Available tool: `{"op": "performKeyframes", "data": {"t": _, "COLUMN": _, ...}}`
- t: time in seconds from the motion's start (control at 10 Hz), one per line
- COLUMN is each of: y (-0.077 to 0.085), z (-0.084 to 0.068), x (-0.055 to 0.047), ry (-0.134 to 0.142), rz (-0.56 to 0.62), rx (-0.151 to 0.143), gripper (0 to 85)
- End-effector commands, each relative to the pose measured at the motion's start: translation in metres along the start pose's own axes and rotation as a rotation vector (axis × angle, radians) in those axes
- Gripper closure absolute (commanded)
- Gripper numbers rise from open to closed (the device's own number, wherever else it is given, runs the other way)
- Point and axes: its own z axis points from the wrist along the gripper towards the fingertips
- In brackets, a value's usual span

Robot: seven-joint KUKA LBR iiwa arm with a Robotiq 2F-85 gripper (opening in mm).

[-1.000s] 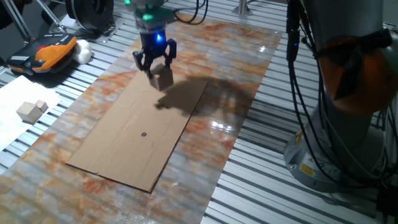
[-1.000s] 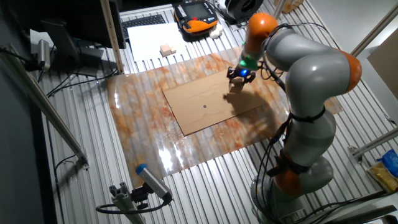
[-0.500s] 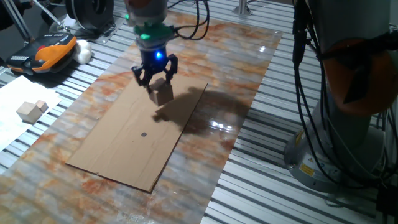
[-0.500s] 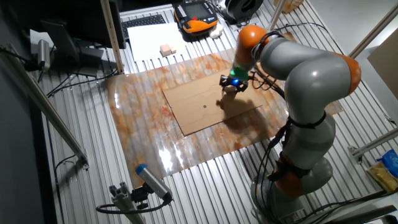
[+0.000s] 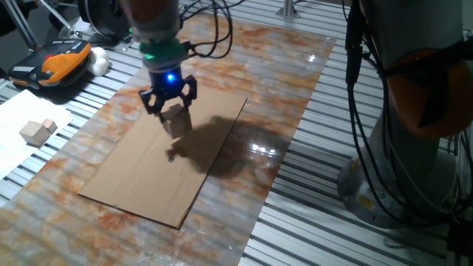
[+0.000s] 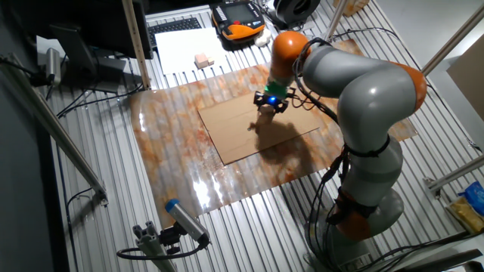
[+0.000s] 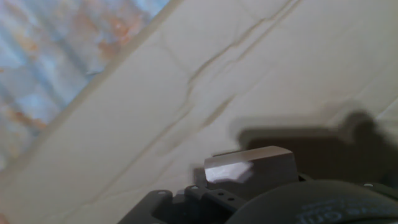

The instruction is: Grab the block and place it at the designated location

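The gripper (image 5: 169, 103) hangs over the cardboard sheet (image 5: 133, 177) with its fingers closed on the block (image 5: 176, 120), and the cube sits clear of the surface, its shadow spilling off toward four o'clock in one fixed view. A blue light glows on the gripper body just above the fingers. The dark dot (image 5: 170, 156) marking the drop spot shows on the cardboard right below the block, at about six o'clock from it and close by, half inside the edge of the shadow.

From the other fixed view the grey arm (image 6: 363, 83) arcs in from the right, orange joint at the wrist, and the gripper (image 6: 268, 102) hovers above the upper right part of the cardboard sheet (image 6: 227, 136); the block is too small there to pick out cleanly.

The hand view looks down past the dark gripper housing: the block (image 7: 252, 171) juts out at the bottom centre, pale top face catching light, cardboard (image 7: 155, 93) creased beneath it and a marbled orange-grey mat (image 7: 37, 62) at ten o'clock.

Over on the table, at nine o'clock from the sheet in one fixed view, a pair of paler wooden blocks (image 5: 37, 131) rests on white paper (image 5: 15, 137), with an orange and black handset (image 5: 55, 63) beyond at eleven o'clock.
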Motion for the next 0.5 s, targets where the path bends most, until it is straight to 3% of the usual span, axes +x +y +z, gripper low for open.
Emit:
{"op": "performKeyframes", "data": {"t": 0.0, "y": 0.0150, "z": 0.0010, "x": 0.0115, "ry": 0.000, "rz": 0.008, "rx": 0.006, "gripper": 85.0}}
{"op": "performKeyframes", "data": {"t": 0.3, "y": 0.0150, "z": 0.0047, "x": 0.0169, "ry": -0.001, "rz": 0.068, "rx": 0.019, "gripper": 85.0}}
{"op": "performKeyframes", "data": {"t": 0.4, "y": 0.0138, "z": 0.0072, "x": 0.0140, "ry": -0.002, "rz": 0.076, "rx": 0.030, "gripper": 85.0}}
